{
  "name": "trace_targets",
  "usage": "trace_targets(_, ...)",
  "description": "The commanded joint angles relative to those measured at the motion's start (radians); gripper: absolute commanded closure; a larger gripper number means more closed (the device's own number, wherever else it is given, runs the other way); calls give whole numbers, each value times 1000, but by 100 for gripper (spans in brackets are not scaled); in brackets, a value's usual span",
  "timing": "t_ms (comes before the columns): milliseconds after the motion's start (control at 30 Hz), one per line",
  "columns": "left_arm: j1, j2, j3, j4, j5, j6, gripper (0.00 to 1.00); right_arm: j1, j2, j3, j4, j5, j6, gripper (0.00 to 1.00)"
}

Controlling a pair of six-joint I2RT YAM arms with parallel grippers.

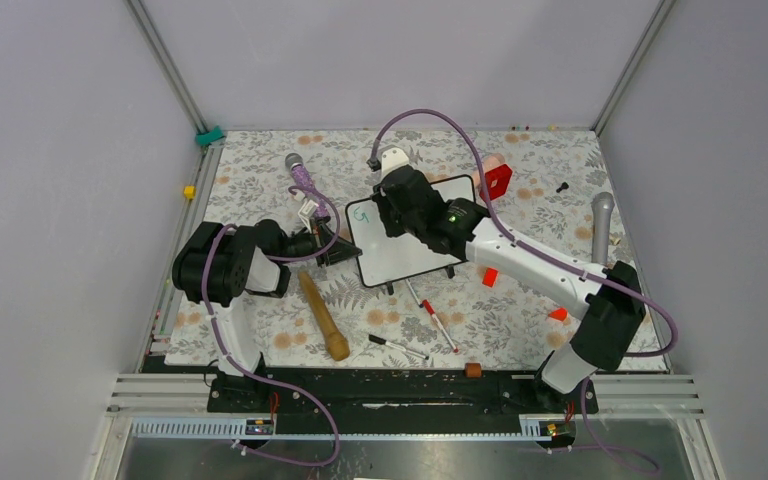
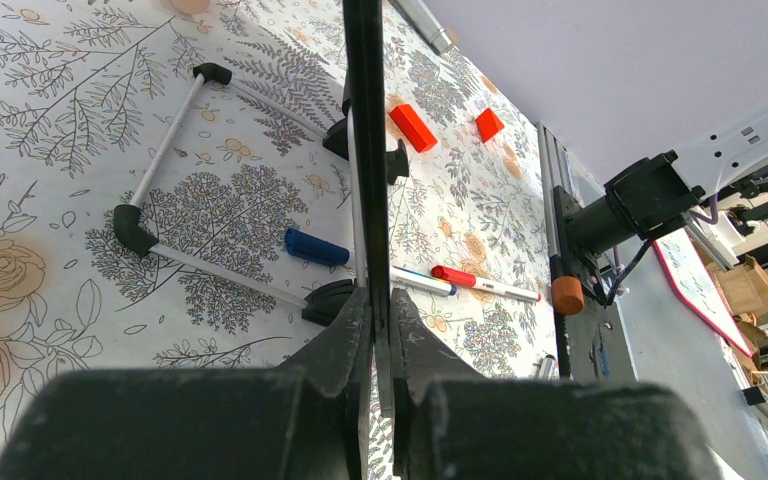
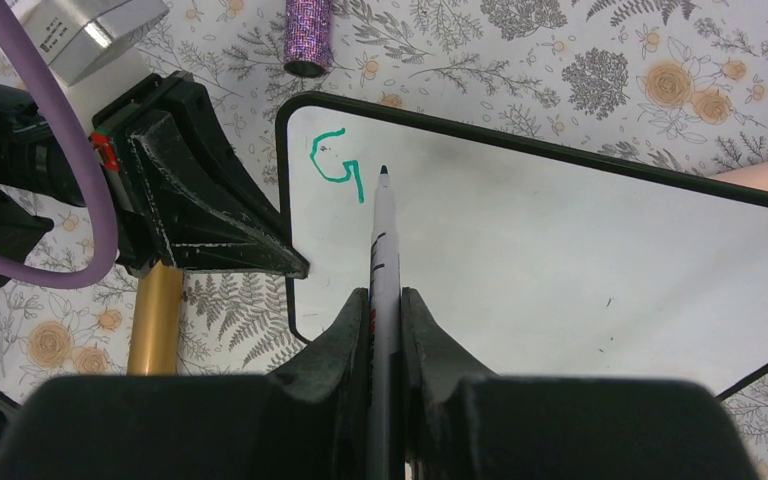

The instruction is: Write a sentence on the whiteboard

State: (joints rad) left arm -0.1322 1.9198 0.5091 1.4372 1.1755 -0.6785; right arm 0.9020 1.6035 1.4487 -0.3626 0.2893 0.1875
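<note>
Nearest you, a black pen [image 1: 398, 346] and a red pen [image 1: 438, 325] lie loose on the surface [image 1: 520, 335], with a wooden rolling pin [image 1: 322, 315] just to their left. Beyond the pin, your left hand [image 2: 380, 302] is pressed together on the left edge of the whiteboard [image 1: 415, 255], pinching its thin black frame. The board sits mid-surface, between the two arms. Your right hand [image 3: 385, 310] reaches over it from the right and pinches a marker [image 3: 381, 235] that points toward the board's far left corner. The marker's tip is just right of a green G [image 3: 338, 165], the only writing on the board; you cannot tell whether the tip touches. Farther back lie a purple microphone [image 1: 298, 172] on the left, a red block [image 1: 497, 181] just right of the board's far right corner, and a grey microphone [image 1: 601, 225] at the right.
</note>
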Motion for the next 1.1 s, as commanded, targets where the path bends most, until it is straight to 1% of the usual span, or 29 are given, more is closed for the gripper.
trace_targets(0, -6, 18, 16, 38, 32, 59, 100, -5, 14, 52, -17, -5, 6, 100)
trace_targets(700, -7, 49, 35, 38, 42, 41, 100, -4, 42, 71, -24, 24, -6, 100)
trace_targets(1067, -7, 37, 32, 38, 43, 42, 100, -4, 60, 99, -51, 50, -5, 100)
